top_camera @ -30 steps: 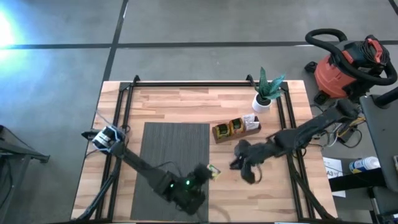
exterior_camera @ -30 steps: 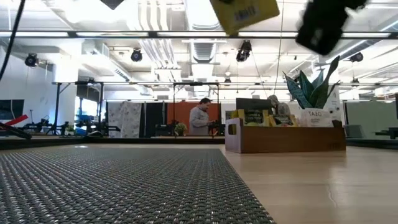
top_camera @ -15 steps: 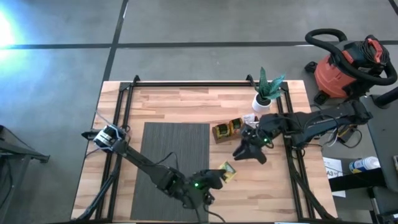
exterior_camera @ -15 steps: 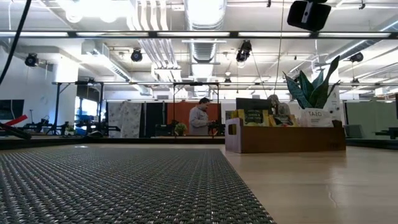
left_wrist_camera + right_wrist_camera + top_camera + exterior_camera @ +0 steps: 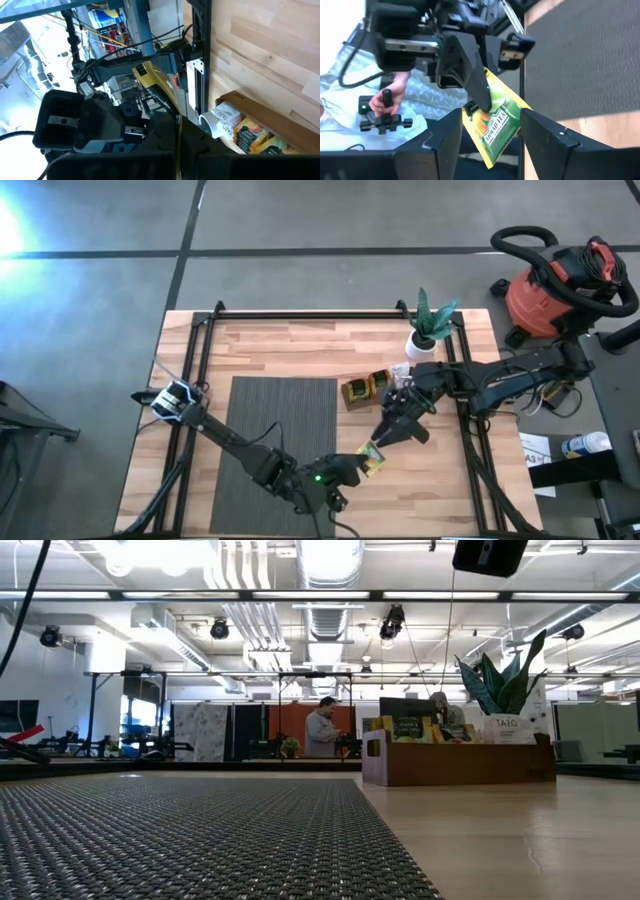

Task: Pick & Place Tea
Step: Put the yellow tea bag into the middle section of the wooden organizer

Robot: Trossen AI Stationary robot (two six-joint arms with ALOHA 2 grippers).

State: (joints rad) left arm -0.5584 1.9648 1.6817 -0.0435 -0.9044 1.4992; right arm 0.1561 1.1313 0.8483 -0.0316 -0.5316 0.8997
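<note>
Yellow-green tea sachet [image 5: 370, 459] is up in the air over the front-right part of the tabletop [image 5: 300, 345], just right of the grey mat [image 5: 280, 435], pinched in the left pincer [image 5: 357, 465] w/ fingers pressed tight on its edge. From the right wrist view that same sachet [image 5: 492, 122] hangs tilted, printed face showing, the left arm's dark finger clamped on it, and the right arm's own fingers [image 5: 547, 137] spread wide either side of it, not touching. Right pincer [image 5: 393, 430] sits just beyond the sachet, angled down toward it, jaws wide apart, nothing held. Left wrist view: sachet seen edge-on as a thin yellow line [image 5: 177, 145] btwn the shut fingers, right arm's pincer facing it. Further back, the brown wooden tray [image 5: 378, 388] w/ more tea sachets [image 5: 408, 728] stood upright in it, near the middle-right of the tabletop; small white pot w/ a green plant [image 5: 428, 328] just behind it. Low view: tray [image 5: 455, 762] standing on the wood, mat in the foreground, a person [image 5: 320, 730] standing far off in the room. Red shop vac [image 5: 555, 285] on the floor off the right rear corner.
</note>
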